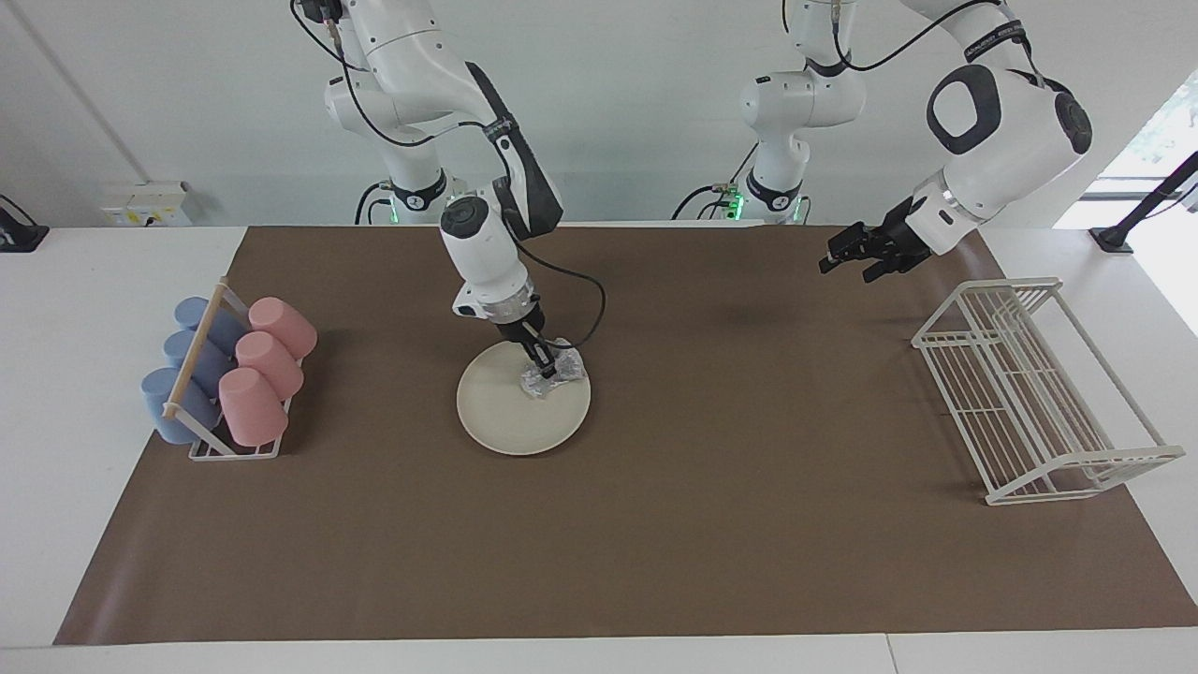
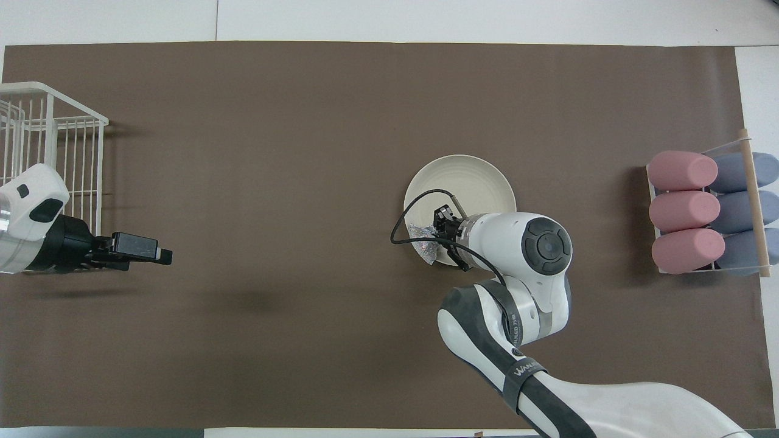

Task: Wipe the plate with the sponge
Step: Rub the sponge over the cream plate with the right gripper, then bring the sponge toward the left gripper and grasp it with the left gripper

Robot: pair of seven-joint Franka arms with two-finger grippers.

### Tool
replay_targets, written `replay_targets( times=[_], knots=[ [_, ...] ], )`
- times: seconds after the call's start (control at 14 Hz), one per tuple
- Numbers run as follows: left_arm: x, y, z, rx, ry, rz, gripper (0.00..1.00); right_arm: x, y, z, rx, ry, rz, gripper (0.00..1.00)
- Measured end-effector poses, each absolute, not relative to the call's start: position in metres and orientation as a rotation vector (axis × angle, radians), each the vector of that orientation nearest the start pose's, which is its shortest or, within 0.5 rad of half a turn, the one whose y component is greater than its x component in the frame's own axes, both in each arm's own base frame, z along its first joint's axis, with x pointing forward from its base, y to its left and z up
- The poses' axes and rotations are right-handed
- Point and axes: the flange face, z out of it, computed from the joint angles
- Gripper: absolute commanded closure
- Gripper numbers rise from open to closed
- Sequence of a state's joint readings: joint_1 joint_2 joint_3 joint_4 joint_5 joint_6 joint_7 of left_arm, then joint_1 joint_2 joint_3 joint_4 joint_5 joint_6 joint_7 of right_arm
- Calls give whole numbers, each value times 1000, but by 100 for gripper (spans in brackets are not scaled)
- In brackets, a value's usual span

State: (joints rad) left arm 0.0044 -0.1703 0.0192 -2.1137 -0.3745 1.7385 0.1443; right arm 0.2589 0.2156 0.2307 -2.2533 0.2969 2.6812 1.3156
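We see the right gripper (image 1: 544, 363) clamped on the sponge (image 1: 554, 373), pressing it at the plate's (image 1: 510, 412) two o'clock rim in the facing view; overhead, it shows at the plate's lower-left rim. The left gripper (image 1: 847, 253) waits aloft, fingers wide open and empty.

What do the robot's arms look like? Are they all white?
Mostly white and smooth, with rounded joints capped in dark grey discs and dark grey panels along some links. The right gripper and left gripper are black, with two slim fingers each. Thin black cables loop beside the arms, and a dark band on the right arm carries small white lettering.
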Motion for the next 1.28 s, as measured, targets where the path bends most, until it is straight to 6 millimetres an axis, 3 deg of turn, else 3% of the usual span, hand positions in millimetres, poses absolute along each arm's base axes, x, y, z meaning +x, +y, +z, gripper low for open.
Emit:
replay_targets(
  times=[0.28,0.5,0.71,0.85,1.28],
  knots=[
    [483,-22,479,-3508,36,305,0,502,255,294,-2434,1490,66,100],
    [483,-23,479,-3507,40,306,0,518,266,322,-2407,1563,147,100],
    [482,-37,479,-3498,73,321,0,531,274,375,-2378,1600,187,100],
    [481,-49,479,-3493,-10,351,0,528,276,411,-2389,1620,187,100],
    [480,-79,489,-3774,-253,464,0,485,269,556,-2426,1736,161,100]
  ],
)
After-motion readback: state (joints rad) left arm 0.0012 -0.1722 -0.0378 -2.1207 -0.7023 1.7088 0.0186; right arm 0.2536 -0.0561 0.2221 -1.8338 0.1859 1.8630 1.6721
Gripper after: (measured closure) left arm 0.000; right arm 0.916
